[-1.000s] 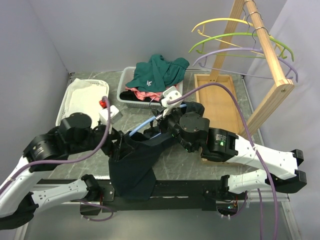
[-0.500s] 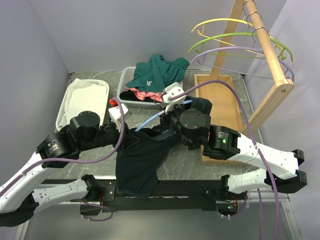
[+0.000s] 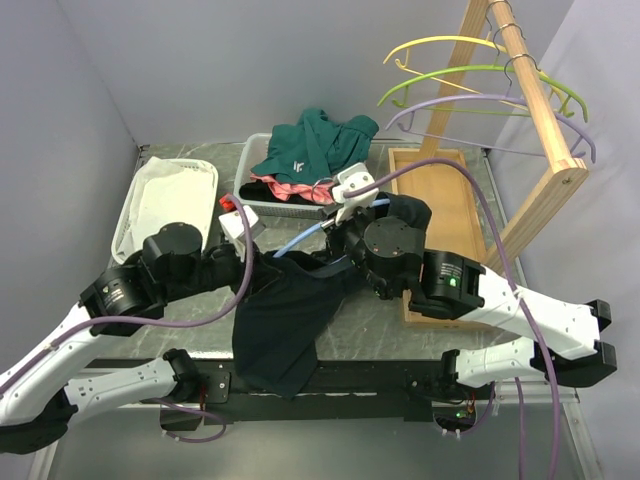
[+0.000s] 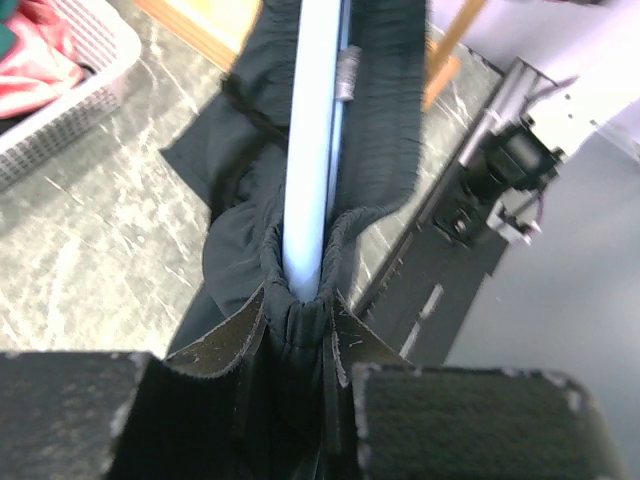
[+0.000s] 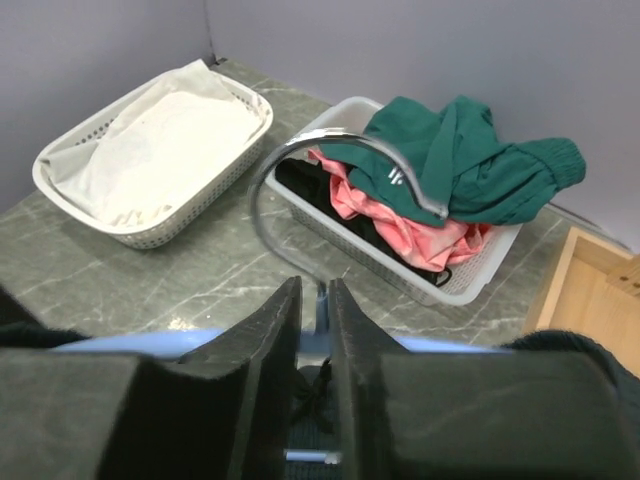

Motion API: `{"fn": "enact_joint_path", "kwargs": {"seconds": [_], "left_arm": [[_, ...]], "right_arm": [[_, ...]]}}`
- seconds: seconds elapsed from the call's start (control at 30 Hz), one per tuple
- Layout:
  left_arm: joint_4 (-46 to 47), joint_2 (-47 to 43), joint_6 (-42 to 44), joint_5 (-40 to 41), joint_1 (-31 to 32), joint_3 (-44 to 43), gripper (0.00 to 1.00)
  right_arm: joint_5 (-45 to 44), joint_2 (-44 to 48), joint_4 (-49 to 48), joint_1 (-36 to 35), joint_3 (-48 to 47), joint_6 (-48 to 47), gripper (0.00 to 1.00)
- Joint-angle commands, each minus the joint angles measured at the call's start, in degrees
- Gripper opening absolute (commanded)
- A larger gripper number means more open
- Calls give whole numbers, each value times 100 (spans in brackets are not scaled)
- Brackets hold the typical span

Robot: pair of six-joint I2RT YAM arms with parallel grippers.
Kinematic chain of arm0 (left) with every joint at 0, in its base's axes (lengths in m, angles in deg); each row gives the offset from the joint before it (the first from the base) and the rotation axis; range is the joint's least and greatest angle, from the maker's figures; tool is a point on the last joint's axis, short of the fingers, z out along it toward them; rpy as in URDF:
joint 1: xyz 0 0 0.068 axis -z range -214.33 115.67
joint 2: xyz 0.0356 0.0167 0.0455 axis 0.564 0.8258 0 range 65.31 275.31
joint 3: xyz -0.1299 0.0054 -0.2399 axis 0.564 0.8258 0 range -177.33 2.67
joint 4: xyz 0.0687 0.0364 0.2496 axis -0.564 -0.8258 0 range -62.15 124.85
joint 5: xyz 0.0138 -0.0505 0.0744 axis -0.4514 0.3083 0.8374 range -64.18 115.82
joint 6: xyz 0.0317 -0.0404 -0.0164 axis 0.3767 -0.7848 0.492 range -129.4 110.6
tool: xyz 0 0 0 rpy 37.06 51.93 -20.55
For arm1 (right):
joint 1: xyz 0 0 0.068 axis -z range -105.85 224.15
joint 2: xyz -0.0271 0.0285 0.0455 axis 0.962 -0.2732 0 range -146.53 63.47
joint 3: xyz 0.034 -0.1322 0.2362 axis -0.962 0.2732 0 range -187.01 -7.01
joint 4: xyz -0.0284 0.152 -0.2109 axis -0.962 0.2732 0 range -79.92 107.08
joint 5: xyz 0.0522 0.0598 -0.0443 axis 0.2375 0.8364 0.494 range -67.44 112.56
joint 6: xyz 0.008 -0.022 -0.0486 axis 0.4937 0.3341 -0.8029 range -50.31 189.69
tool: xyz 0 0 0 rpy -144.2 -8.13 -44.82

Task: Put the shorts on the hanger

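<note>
The dark shorts [image 3: 280, 320] hang from the light-blue hanger [image 3: 300, 238] above the table's front middle, their lower part draped toward the near edge. In the left wrist view the hanger arm [image 4: 310, 150] runs inside the waistband of the shorts [image 4: 385, 100]. My left gripper [image 4: 300, 320] is shut on the bunched waistband at the arm's end. My right gripper [image 5: 315, 300] is shut on the hanger neck, just under the wire hook [image 5: 300, 150]. From above, the left gripper [image 3: 258, 264] sits at the left end of the hanger and the right gripper at its middle.
A white basket [image 3: 165, 200] holding pale cloth stands at the back left. Another basket [image 3: 250, 180] holds teal and pink garments. On the right are a wooden tray [image 3: 440, 200] and a wooden rack [image 3: 545, 130] carrying yellow, green and lavender hangers.
My left gripper moved right to the hanger's end and shut on the shorts' waistband. The shorts shifted right. The right gripper and hanger moved slightly back.
</note>
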Motion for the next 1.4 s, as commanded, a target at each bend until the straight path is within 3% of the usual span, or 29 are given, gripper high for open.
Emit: {"fn": "enact_joint_path", "kwargs": {"seconds": [0.0,0.07,0.1,0.2,0.4,0.67,0.8,0.97,1.37], "left_arm": [[1114,86,-32,689,-78,126,1],[1298,86,-6,690,-78,170,1],[1343,94,47,698,-87,170,1],[1510,103,108,811,-87,153,1],[1818,94,477,927,-87,127,1],[1880,551,1075,304,-78,-497,1],[1809,780,1199,-100,-87,-875,1],[1835,1131,1541,-330,-87,-1552,1],[1757,2642,1857,-778,-87,-3396,1]], "right_arm": [[191,491,-155,-69,-279,209,38],[279,580,-50,-69,-235,402,48],[297,641,11,-69,-252,428,60],[542,703,398,-69,-357,665,72],[2081,1046,566,-253,511,1236,85],[1642,1003,-584,-1571,2548,2001,87],[1309,634,-1200,-2116,3052,2239,87],[1457,-122,-2008,-2249,3334,2353,87],[1590,-1450,-2791,-2266,3554,2529,87]]}}
